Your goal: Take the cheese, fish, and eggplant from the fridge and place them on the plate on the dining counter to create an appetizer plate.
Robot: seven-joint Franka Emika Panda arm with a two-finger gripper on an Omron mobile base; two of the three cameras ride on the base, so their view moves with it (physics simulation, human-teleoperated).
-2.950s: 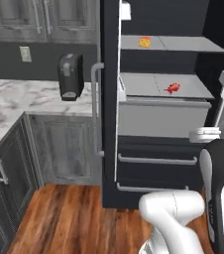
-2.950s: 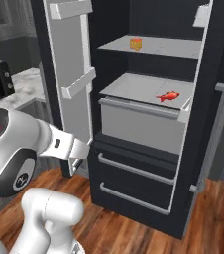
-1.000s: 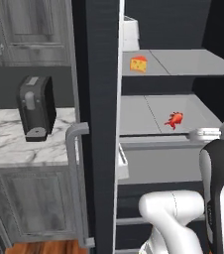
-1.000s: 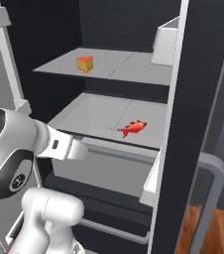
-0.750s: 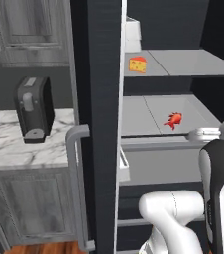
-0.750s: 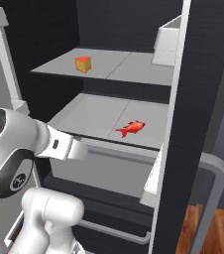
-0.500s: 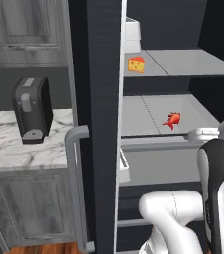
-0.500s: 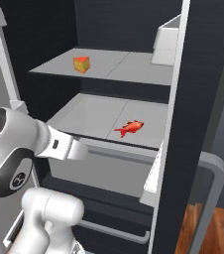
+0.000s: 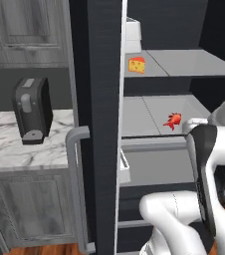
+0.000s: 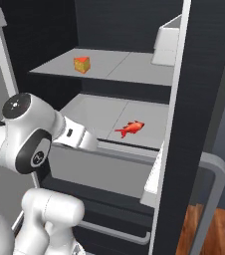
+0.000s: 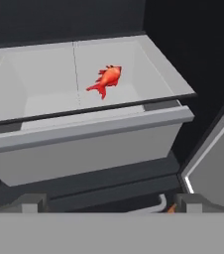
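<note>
Fish [image 11: 106,81] is lying on the fridge's [image 9: 102,99] middle shelf, below the shelf where the cheese [image 9: 137,64] is sitting. The claw [image 11: 109,201] is hanging wide open and empty, facing the fish from outside the fridge. Judging by this, the first pickup is starting; next it needs reaching in over the fish and closing.

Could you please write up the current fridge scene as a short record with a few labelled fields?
fridge: open, pale grey shelves in view
cheese: on the upper shelf, upright wedge
fish: lying on the lower shelf, above the grey drawer
eggplant: not spotted in these views
gripper: open, holding nothing, in front of the drawer and short of the fish
side counter: marble top with a dark appliance on it
task state: nothing picked up yet
</note>
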